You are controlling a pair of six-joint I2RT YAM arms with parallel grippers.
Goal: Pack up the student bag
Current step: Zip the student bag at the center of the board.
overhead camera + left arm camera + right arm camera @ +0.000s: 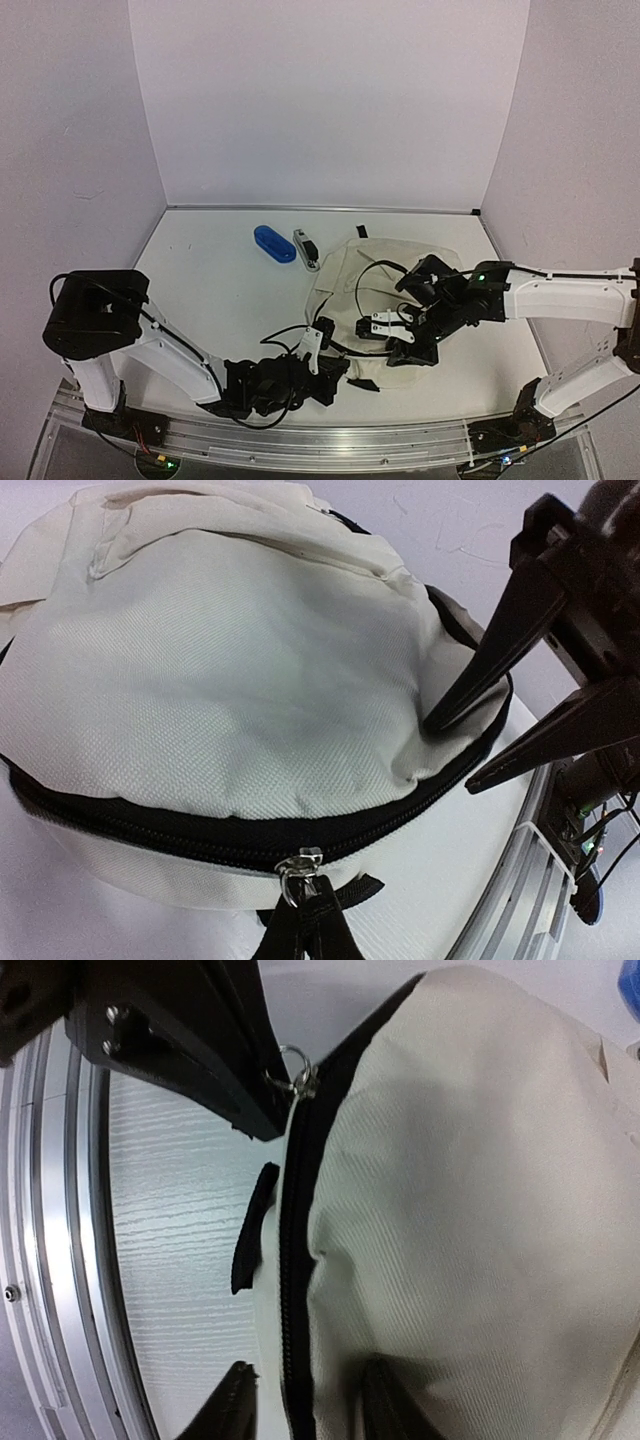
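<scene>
The student bag (385,275) lies flat at the middle right, cream with a black zipper (150,830). My left gripper (305,930) is shut on the metal ring of the zipper pull (300,865) at the bag's near edge. From the right wrist camera, its dark fingers (200,1050) hold that metal ring (297,1065). My right gripper (305,1410) straddles the bag's zippered rim a little to the right. One finger dents the cream fabric (470,1210) from above; the other lies under the rim beside the table. Both of its fingers (490,660) show in the left wrist view.
A blue oblong case (274,243) and a small grey-white item (306,249) lie on the table behind the bag, to its left. A loose black tab (365,385) sticks out at the bag's near edge. The metal rail (60,1260) of the table front runs close by.
</scene>
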